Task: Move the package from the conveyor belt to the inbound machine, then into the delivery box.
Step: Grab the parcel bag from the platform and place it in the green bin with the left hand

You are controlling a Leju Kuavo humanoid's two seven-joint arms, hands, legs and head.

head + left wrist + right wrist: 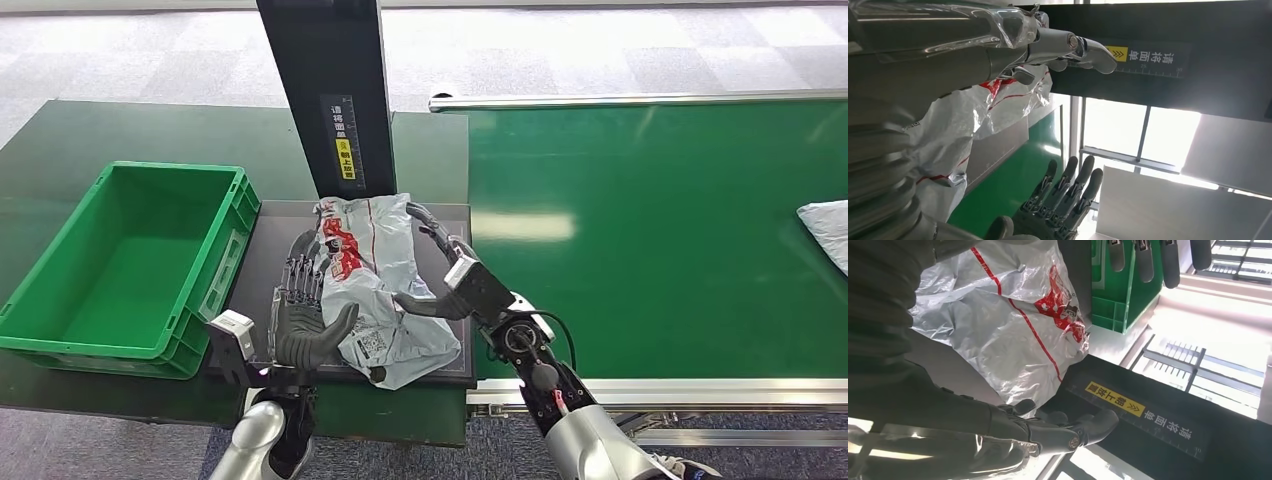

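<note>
The package (375, 275), a crumpled grey plastic mailer with red print, lies on the inbound machine's dark platform (265, 250) under the black scanner post (330, 90). My left hand (300, 318) stands at the package's left side, palm toward it and fingers spread. At the package's right side is my right hand (440, 275), its thumb against the bag and its fingers curved round the far edge. In the left wrist view the left hand's fingers (1068, 45) stretch past the package (948, 130). The right wrist view has the right hand's fingers (1058, 432) beside the package (998, 330).
A green crate (170, 170) stands left of the platform with nothing in it. The green conveyor belt (650, 230) runs to the right, with another pale package (828, 230) at its right edge. The scanner post rises directly behind the package.
</note>
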